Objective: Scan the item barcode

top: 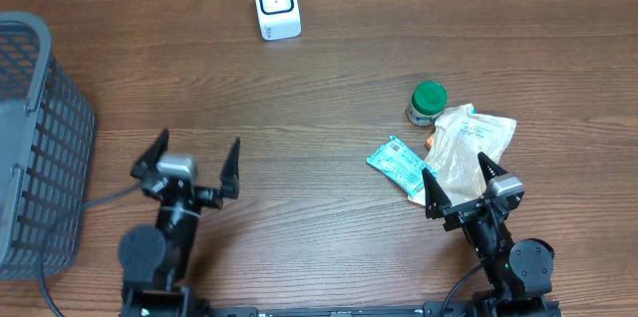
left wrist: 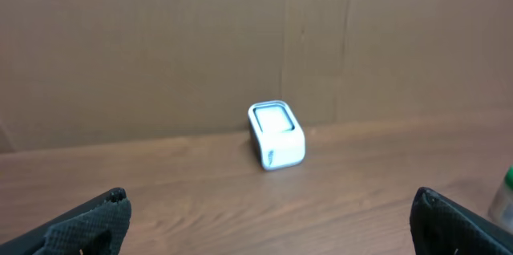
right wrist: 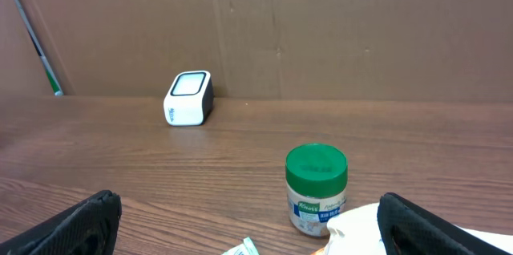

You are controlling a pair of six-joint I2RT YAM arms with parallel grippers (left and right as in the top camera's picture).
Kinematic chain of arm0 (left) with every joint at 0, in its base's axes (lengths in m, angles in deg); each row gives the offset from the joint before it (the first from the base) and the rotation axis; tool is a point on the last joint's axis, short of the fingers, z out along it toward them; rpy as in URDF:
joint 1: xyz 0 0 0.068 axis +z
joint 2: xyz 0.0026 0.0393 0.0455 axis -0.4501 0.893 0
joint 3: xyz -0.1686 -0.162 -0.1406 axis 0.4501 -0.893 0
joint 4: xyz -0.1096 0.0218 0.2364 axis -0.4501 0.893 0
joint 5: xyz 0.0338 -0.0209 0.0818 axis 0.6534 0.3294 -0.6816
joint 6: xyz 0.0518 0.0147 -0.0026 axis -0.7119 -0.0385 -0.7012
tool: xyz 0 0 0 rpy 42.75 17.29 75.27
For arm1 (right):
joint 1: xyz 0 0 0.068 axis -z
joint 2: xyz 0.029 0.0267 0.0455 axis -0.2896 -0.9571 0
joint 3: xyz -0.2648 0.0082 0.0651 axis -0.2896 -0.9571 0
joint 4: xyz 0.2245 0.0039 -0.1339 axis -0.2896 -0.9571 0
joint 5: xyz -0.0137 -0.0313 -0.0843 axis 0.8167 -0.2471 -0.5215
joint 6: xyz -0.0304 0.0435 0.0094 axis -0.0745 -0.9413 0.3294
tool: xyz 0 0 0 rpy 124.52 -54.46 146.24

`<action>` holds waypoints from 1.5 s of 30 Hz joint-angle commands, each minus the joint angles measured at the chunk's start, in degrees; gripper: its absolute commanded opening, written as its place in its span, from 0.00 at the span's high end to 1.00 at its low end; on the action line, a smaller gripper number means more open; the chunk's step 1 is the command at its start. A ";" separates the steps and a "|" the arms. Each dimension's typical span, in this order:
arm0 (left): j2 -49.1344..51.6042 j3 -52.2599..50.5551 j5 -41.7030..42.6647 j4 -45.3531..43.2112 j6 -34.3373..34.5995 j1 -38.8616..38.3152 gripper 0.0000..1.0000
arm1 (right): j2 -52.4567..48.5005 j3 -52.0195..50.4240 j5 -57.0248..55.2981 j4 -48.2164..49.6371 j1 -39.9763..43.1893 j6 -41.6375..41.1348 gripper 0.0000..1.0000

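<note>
A grey mesh basket (top: 40, 138) sat at the table's edge, far to the left of the white scanner (top: 276, 4) and nearer the robot than it. The left gripper (top: 199, 140) was also left of the scanner and well short of it, its jaws spread wide with nothing between them. Its wrist camera looked straight at the scanner (left wrist: 276, 135), with the two dark fingertips (left wrist: 88, 223) at the bottom corners. The scanner stood upright at the far side of the wooden table (top: 319, 78), just in front of a brown cardboard wall (right wrist: 361, 30), its window facing up and forward. To its right and closer to the robot lay three goods in a cluster: a teal packet (top: 399, 162) flat on the wood, a green-lidded jar (top: 428, 103) standing upright, and a tan pouch (top: 474, 138) touching the jar's base and overlapping the packet's edge. All were well apart from the scanner. The right gripper (top: 455, 163) hung over the near end of the pouch, released and gripping nothing, and its camera showed the jar (right wrist: 316, 187) between the spread fingers.
</note>
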 commanded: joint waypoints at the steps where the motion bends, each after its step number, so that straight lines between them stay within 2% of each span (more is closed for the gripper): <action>1: -6.82 -6.03 -0.81 -0.55 -8.90 -0.09 0.01 | 0.66 -0.59 0.33 0.24 0.26 0.26 0.00; 7: -14.97 -12.81 -1.01 0.44 -12.20 -0.09 0.00 | 0.66 -0.59 0.33 0.24 0.28 0.26 0.00; 14: -21.00 -13.11 -1.42 12.61 -13.90 0.00 0.00 | 0.66 -0.59 0.33 0.24 0.26 0.26 0.00; 45: -20.87 -13.11 -0.98 12.46 -13.81 0.00 0.00 | 0.66 -0.59 0.33 0.24 0.26 0.26 0.00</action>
